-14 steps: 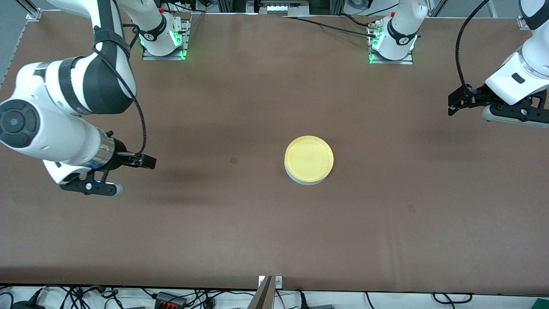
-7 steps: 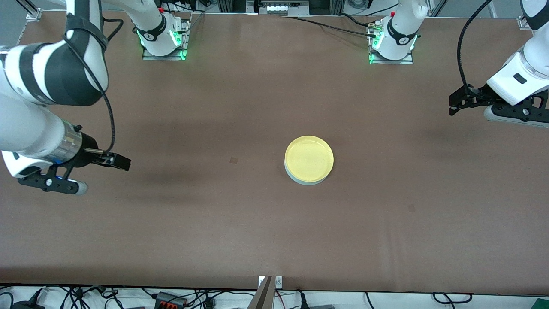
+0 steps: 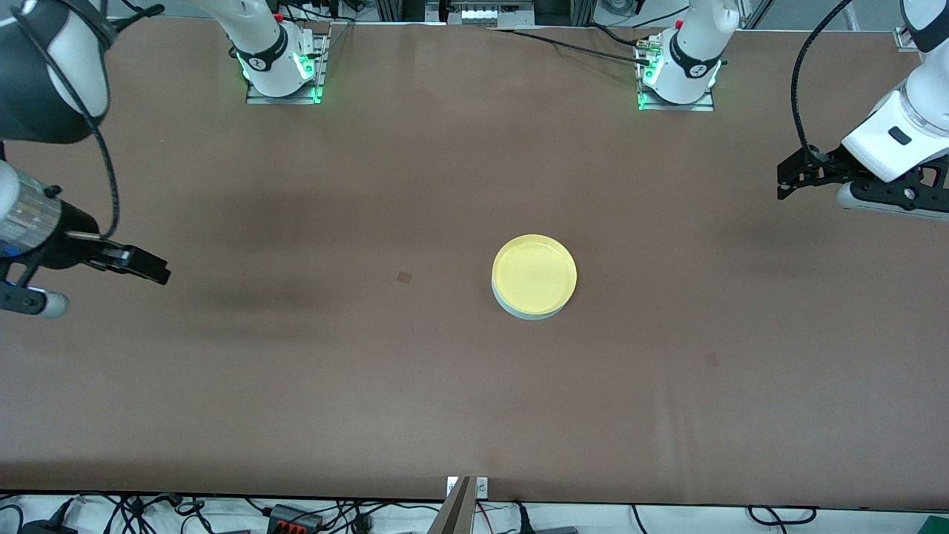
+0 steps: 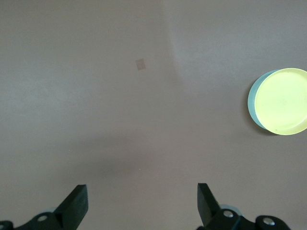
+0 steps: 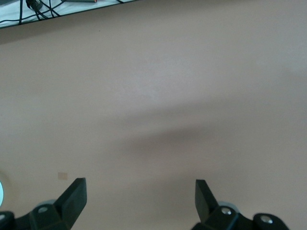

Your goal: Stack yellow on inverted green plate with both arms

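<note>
The yellow plate (image 3: 534,273) lies right side up on the pale green plate (image 3: 528,314), which shows only as a thin rim under it, at the table's middle. In the left wrist view the yellow plate (image 4: 283,100) covers most of the green plate (image 4: 253,103). My left gripper (image 3: 781,182) is open and empty, up over the left arm's end of the table; its view shows the gripper (image 4: 142,201) wide apart. My right gripper (image 3: 152,268) is open and empty over the right arm's end; its own view shows it (image 5: 140,196) over bare table.
The brown table (image 3: 371,386) carries a small square mark (image 3: 404,277) beside the plates toward the right arm's end. Cables and power strips (image 3: 296,515) lie past the table's near edge. The arm bases (image 3: 282,67) stand along the table's back edge.
My right arm has drawn back toward its end of the table, away from the stacked plates. The left arm has barely moved. The plates have not moved.
</note>
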You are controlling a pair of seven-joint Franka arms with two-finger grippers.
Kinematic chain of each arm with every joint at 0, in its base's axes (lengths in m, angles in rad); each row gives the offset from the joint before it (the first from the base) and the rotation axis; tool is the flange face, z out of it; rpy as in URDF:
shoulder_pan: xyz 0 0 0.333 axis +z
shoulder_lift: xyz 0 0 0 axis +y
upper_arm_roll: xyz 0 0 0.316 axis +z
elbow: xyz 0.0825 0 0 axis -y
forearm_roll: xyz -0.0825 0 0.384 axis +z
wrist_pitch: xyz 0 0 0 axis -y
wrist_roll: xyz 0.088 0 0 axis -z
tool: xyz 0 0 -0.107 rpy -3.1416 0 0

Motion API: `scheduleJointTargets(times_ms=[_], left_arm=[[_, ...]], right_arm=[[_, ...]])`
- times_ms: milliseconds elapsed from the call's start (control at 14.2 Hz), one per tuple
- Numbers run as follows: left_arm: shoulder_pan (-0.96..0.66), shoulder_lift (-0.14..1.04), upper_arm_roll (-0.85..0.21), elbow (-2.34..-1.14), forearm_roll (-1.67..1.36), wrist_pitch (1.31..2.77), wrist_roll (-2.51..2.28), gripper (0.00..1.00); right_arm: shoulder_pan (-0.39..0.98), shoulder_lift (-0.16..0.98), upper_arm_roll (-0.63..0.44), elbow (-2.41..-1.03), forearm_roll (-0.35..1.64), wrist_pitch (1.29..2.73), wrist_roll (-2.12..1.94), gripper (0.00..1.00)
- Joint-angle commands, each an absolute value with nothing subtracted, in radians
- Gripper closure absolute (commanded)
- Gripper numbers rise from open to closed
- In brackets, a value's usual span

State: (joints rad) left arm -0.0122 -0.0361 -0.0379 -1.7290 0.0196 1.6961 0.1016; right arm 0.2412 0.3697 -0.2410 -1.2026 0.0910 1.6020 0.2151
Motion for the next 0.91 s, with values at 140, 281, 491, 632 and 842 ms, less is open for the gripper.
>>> scheduleJointTargets(times_ms=[140,281,491,632,842], left_arm=[[0.002,-0.035,-0.048,-1.709,-0.003,1.675,0.104,0.00],[0.000,-0.037,-0.049,-1.709,-0.003,1.677,0.104,0.00],[-0.002,-0.037,-0.049,-1.707,-0.003,1.675,0.104,0.00],[-0.002,-0.035,-0.049,-1.707,-0.003,1.675,0.104,0.00],[-0.002,-0.037,-0.049,-1.707,-0.003,1.675,0.104,0.00]], right_arm=[[0.034,0.241,-0.049,-1.359,0.012,1.689,0.098,0.00],[0.022,0.213,-0.049,-1.408,0.000,1.726,0.052,0.00],[-0.008,0.199,-0.046,-1.440,0.002,1.759,0.003,0.00],[-0.012,0.186,-0.046,-1.443,0.002,1.752,-0.005,0.00],[-0.011,0.173,-0.048,-1.443,-0.003,1.686,0.002,0.00]])
